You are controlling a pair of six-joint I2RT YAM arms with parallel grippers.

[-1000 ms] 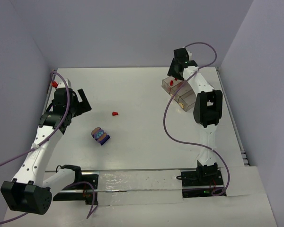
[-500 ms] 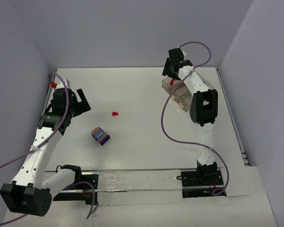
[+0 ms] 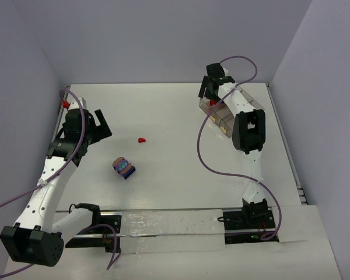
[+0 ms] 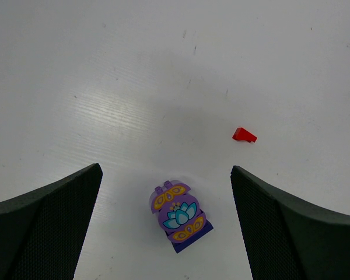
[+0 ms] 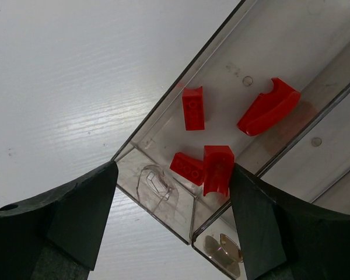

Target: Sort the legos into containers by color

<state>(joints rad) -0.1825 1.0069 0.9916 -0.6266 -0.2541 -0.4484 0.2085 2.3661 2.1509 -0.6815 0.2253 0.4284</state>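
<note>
Four glossy red legos lie in the end compartment of the clear smoky tray, near the counter's far right corner: two studded blocks, one curved piece and one arched piece. The right fingers hang over that compartment, spread wide and holding nothing. A fifth red wedge lies loose toward the counter's middle. Just nearer the near edge sits one purple clump printed with a teal flower, below the left fingers, which are likewise apart and empty.
</note>
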